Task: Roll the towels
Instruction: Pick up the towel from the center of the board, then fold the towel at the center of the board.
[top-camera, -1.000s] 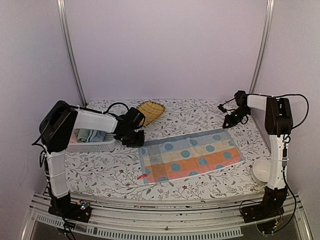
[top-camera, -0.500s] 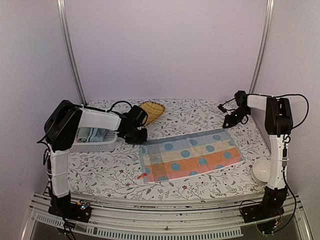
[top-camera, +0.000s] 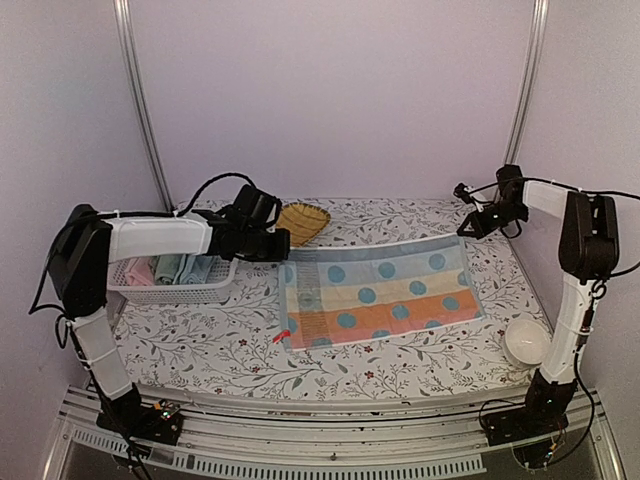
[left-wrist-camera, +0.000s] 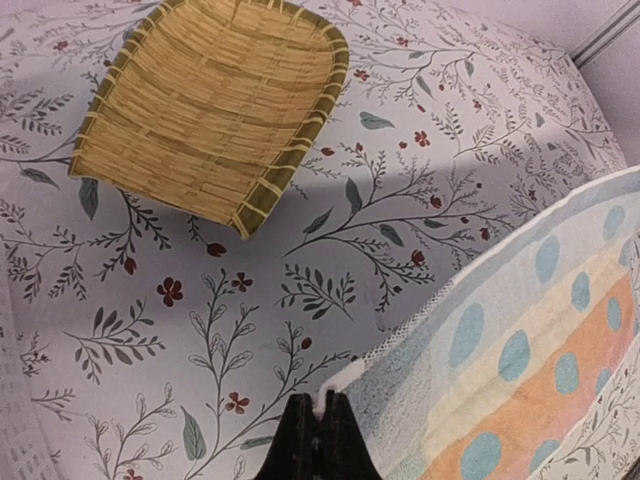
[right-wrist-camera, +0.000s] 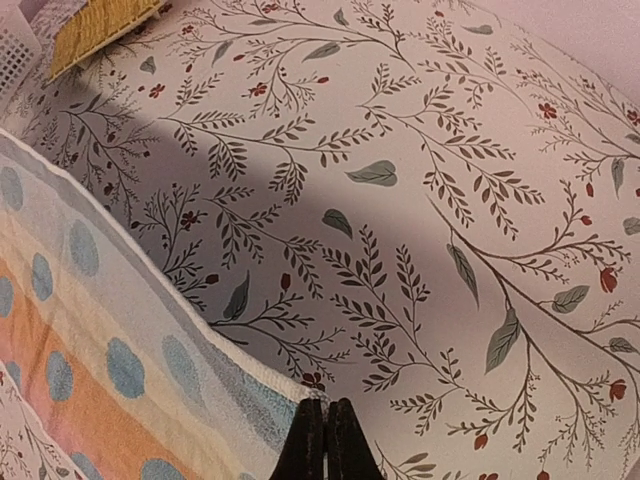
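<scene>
Pale lilac walls all around, table (top-camera: 200, 335) under a white cloth printed with leaves and small red flowers. Left jaws pressed together on the far left corner of the striped towel (top-camera: 380, 292), black fingertips (left-wrist-camera: 300, 445) meeting right at the cloth edge. Right jaws also together, clamped on the far right corner, fingertips (right-wrist-camera: 305, 445) dark and narrow. Towel spread open in the middle of the table between both arms, with bands of blue, cream and orange, blue dots, and a small red tag at the near left corner. Woven bamboo tray (top-camera: 302, 220) just behind the left jaws. White basket (top-camera: 170, 293) at the left side, rolled towels (top-camera: 180, 268) inside. White bowl (top-camera: 525, 342) at the near right, beside the right arm (top-camera: 585, 235).
</scene>
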